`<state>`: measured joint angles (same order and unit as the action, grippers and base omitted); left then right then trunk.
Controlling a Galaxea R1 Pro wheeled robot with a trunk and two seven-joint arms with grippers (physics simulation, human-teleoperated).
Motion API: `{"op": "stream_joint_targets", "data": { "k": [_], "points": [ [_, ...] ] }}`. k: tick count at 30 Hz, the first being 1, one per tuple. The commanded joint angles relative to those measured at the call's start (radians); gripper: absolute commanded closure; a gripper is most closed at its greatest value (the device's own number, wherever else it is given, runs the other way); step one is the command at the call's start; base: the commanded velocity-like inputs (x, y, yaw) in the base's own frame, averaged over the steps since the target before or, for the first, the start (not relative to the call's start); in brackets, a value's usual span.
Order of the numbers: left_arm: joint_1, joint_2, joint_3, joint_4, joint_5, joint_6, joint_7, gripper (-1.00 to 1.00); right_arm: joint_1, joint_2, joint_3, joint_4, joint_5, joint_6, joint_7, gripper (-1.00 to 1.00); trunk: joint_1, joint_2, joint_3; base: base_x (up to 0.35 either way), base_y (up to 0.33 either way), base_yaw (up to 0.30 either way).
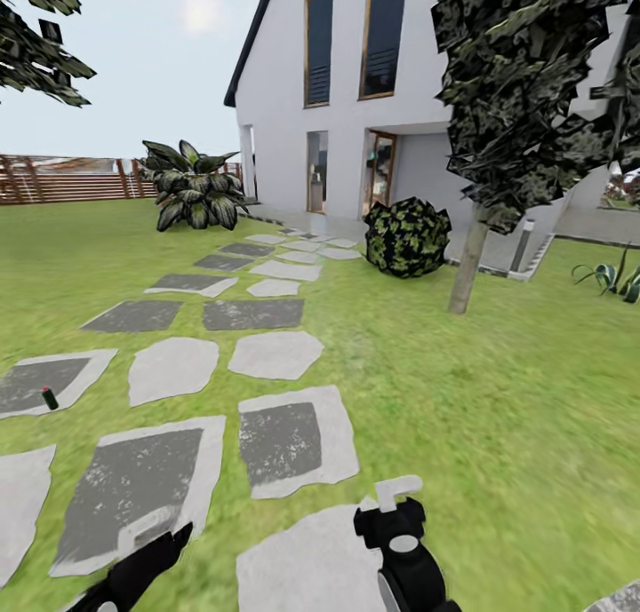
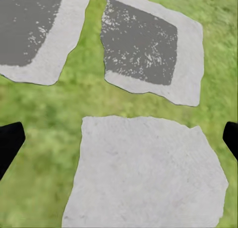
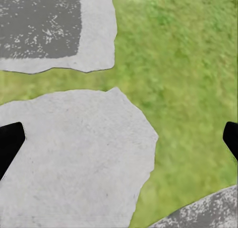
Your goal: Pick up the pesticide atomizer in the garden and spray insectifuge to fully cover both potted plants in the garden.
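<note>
Both grippers, the left gripper [image 2: 119, 138] and the right gripper [image 3: 119, 138], are hanging wide open and empty over pale stepping stones [image 1: 276, 354]. The pesticide atomizer [image 1: 50, 399] is standing roughly upright, top upward, on a grey stone at far left, the lawn [image 1: 498, 390] lying around.

White house [image 1: 356, 88] behind round bush [image 1: 408, 236]; tree trunk [image 1: 468, 261] beside it

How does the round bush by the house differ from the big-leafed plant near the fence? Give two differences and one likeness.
1. The round bush is a compact ball of small mottled leaves; the big-leafed plant spreads long, pointed leaves.
2. The bush sits beside the house; the plant stands by the wooden fence.
Both are dark green and grow on the lawn.
</note>
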<state>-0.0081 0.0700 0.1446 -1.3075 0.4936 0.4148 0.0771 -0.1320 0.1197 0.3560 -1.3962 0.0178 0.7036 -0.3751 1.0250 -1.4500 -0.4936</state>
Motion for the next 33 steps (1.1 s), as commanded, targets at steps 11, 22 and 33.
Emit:
{"op": "stream_joint_targets", "data": {
  "k": [11, 22, 33],
  "points": [
    [0.026, -0.007, -0.007, 0.244, -0.003, -0.232, 0.003, -1.0, 0.0, 0.0, 0.085, -0.001, 0.017, 0.0, -0.001, -1.0, 0.0, 0.0, 0.0, 0.322, 0.0, 0.268],
    [0.023, -0.007, -0.011, 0.294, -0.003, -0.307, -0.025, -1.0, 0.0, 0.006, 0.094, -0.004, 0.017, -0.005, -0.012, -1.0, 0.0, 0.0, 0.0, 0.322, 0.0, 0.268],
    [0.016, -0.008, -0.01, 0.319, -0.002, -0.309, -0.028, -1.0, 0.0, 0.006, 0.092, -0.001, 0.017, -0.002, -0.028, -1.0, 0.0, 0.0, 0.0, 0.322, 0.0, 0.268]
  ]
}}
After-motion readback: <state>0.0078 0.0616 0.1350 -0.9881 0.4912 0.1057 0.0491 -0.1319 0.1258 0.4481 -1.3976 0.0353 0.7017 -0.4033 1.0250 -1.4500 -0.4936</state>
